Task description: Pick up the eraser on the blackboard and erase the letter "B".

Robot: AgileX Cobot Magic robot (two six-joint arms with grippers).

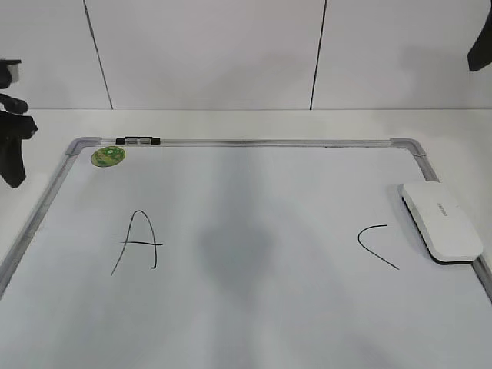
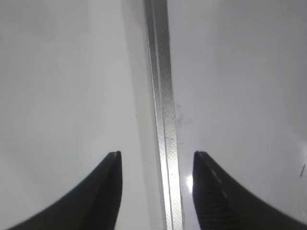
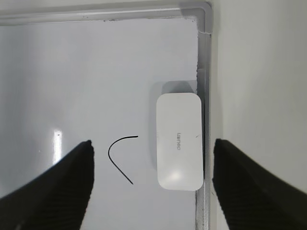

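The blackboard (image 1: 254,184) is a white board with a grey frame, lying flat. A black "A" (image 1: 137,242) is at its left and a black "C" (image 1: 377,244) at its right. No letter "B" shows; the board between them is bare. The eraser (image 1: 442,221), a white rounded block, lies on the board against the right frame. In the right wrist view the eraser (image 3: 179,141) sits beside the "C" (image 3: 120,158). My right gripper (image 3: 152,141) is open and empty, high above the eraser. My left gripper (image 2: 157,155) is open and empty over the board's left frame (image 2: 163,120).
A round green sticker (image 1: 108,156) sits at the board's far left corner. A small black and white clip (image 1: 138,141) lies on the far frame. The left arm (image 1: 11,146) hangs at the left edge, the right arm (image 1: 481,46) at the top right. A white wall stands behind the table.
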